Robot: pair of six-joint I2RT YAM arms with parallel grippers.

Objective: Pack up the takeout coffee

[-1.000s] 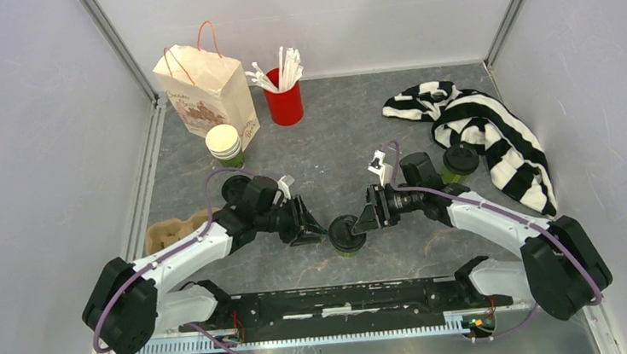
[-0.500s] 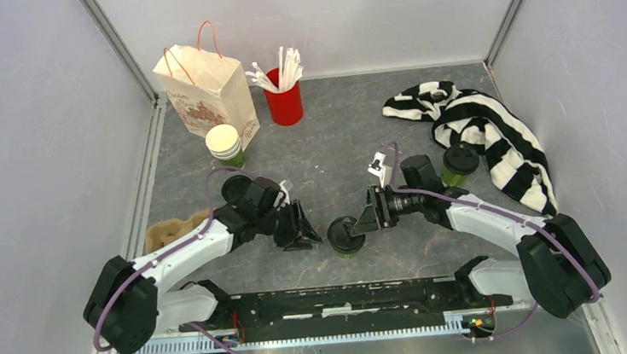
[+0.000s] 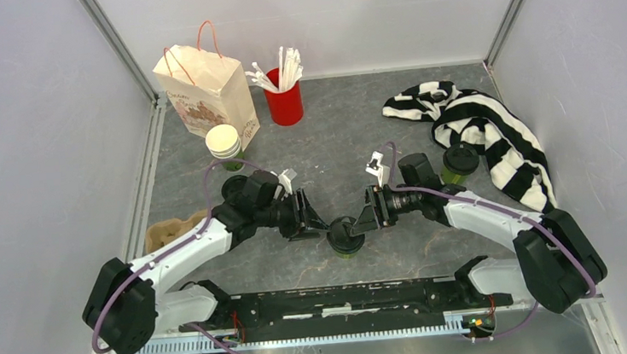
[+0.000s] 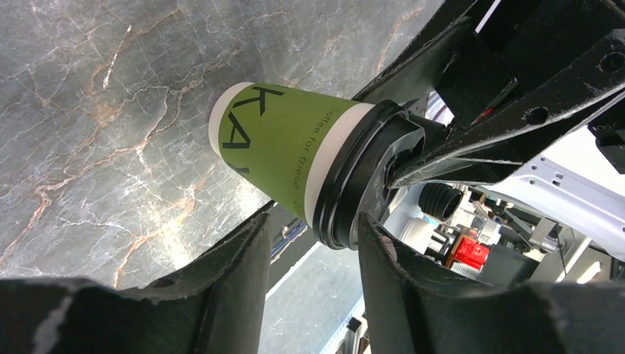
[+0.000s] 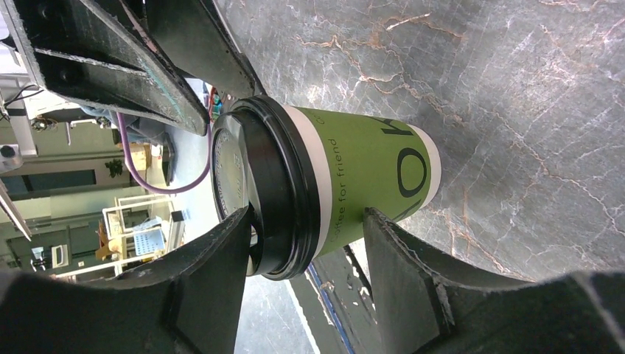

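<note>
Left hand (image 3: pixel 316 221) swung closer to lidded cup (image 3: pixel 345 236), fingers spread, released. Cup upright on bench (image 3: pixel 333 141), between both hands. Right hand (image 3: pixel 363 220) straddled lid (image 5: pixel 273 184); grip unclear, cannot tell. Risk: two-sided nudge could tip cup, pop lid.

One lidded cup (image 3: pixel 345 236) stands centre front; the second lidded cup (image 3: pixel 460 161) stands right, beside the cloth (image 3: pixel 477 128). The bag (image 3: pixel 204 88) stands rear left, cup stack (image 3: pixel 224 144) before it, stick holder (image 3: pixel 284 96) right of it.
</note>
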